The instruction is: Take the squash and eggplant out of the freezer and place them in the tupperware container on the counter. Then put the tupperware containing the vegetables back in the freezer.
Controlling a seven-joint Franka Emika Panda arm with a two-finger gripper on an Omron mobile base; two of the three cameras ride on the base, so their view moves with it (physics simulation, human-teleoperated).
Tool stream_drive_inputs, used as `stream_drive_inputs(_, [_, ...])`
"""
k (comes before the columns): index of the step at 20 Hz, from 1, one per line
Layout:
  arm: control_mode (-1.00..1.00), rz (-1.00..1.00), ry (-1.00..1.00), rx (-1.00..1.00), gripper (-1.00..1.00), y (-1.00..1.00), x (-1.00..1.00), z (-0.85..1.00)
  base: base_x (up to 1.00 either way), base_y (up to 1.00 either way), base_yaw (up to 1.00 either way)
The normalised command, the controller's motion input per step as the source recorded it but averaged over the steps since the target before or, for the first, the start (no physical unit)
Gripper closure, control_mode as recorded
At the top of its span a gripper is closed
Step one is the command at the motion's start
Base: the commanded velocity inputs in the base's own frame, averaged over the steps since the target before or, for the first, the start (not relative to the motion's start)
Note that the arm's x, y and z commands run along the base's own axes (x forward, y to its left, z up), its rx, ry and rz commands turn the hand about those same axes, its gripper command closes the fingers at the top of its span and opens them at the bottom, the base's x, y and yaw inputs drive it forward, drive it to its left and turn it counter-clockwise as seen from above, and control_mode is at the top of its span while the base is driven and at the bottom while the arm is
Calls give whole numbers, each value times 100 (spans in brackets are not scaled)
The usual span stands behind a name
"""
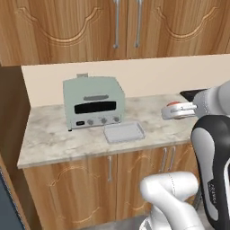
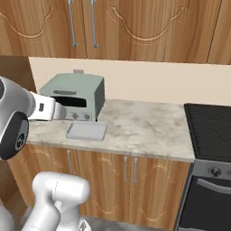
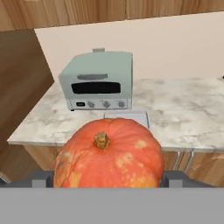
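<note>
Orange-red and stem-up, the squash (image 3: 109,155) sits clamped between the gripper (image 1: 179,110) tips, jaws spread wide around it. The hand hangs just short of the counter's (image 1: 54,139) front edge, with the tupperware container (image 1: 124,132) almost straight ahead of it, lying flat just in front of the mint-green toaster oven (image 1: 93,101), long side along the counter edge. I'd judge the carry goes forward and down into that tray. Bare stone surrounds it on the near and right sides; only the oven crowds the back
</note>
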Motion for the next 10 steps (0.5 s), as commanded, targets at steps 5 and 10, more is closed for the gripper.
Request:
stream_drive_inputs(5, [-100, 0, 3, 0, 100, 0, 2, -10, 48, -31, 0])
stream_drive_inputs(10, [-100, 0, 22, 0, 100, 72, 62, -85, 0, 0, 0])
